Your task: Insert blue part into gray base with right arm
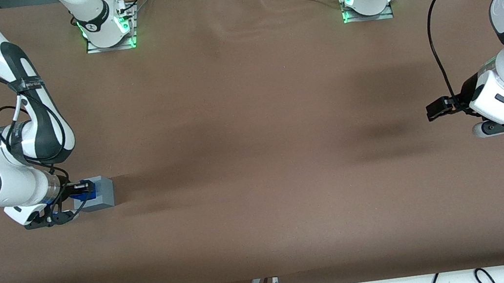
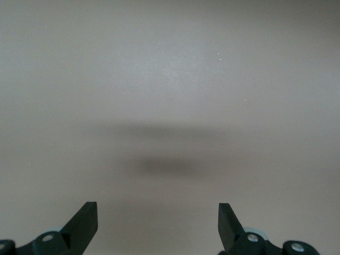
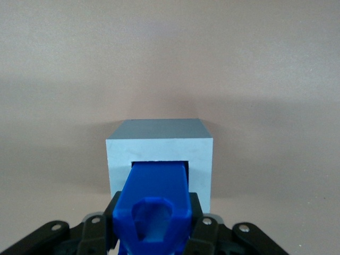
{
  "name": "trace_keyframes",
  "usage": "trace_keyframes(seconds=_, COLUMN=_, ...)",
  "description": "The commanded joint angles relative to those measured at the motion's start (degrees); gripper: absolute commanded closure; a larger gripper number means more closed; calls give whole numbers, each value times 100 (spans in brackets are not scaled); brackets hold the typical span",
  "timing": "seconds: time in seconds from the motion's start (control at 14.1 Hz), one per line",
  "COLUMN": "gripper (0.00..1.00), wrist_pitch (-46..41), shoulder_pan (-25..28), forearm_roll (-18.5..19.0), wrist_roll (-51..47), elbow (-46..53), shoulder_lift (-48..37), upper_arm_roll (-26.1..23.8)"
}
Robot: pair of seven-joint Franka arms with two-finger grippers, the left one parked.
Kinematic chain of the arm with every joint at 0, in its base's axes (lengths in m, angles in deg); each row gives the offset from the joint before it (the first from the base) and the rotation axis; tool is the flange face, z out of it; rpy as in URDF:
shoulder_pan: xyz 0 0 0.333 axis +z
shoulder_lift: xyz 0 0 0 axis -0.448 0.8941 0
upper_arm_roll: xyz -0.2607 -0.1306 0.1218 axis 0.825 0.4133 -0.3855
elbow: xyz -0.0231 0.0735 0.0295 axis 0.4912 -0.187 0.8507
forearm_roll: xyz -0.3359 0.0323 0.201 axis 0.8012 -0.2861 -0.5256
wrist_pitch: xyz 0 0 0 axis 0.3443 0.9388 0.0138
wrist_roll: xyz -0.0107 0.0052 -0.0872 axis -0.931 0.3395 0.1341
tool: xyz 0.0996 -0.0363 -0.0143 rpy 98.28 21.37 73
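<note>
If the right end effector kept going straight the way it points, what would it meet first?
The right end effector, shut on the blue part, points straight at the gray base. The blue part's leading end already sits at the base's square recess, so the base comes first.

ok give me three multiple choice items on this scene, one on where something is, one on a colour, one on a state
1. Where is the light-gray plastic cube base?
A. toward the working arm's end of the table
B. toward the parked arm's end of the table
C. at the table's middle

2. What colour is the small plastic part held by the black two-finger gripper?
A. red
B. bright blue
C. green

3. What is the state of the blue part?
A. lying loose on the table, apart from the base
B. gripped, with its leading end inside the base's square opening
C. lifted high above the base

Answers:
1 A: the front view shows the base next to the right arm's wrist.
2 B: both the front and right wrist views show it bright blue.
3 B: the right wrist view shows the fingers clamping it while its end sits in the recess.
</note>
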Motion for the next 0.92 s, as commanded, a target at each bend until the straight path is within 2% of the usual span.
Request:
trace_keyframes(seconds=0.0, gripper=1, wrist_pitch=-27, shoulder_pan=-38, forearm_roll=-53, wrist_roll=19, elbow=74, shoulder_lift=109, upper_arm_roll=-37)
trace_keyframes(seconds=0.5, gripper=1, wrist_pitch=-71, shoulder_pan=-29, forearm_roll=-62, wrist_roll=63, elbow=100, shoulder_lift=-189, upper_arm_roll=-46)
trace_keyframes(seconds=0.71, gripper=1, wrist_pitch=-596, shoulder_pan=-29, forearm_roll=-114, wrist_roll=10, elbow=100, shoulder_lift=-794, upper_arm_roll=-64)
trace_keyframes(seconds=0.85, gripper=1, wrist_pitch=-1018, shoulder_pan=-29, forearm_roll=-386, wrist_roll=-16, elbow=100, shoulder_lift=-1321, upper_arm_roll=-64)
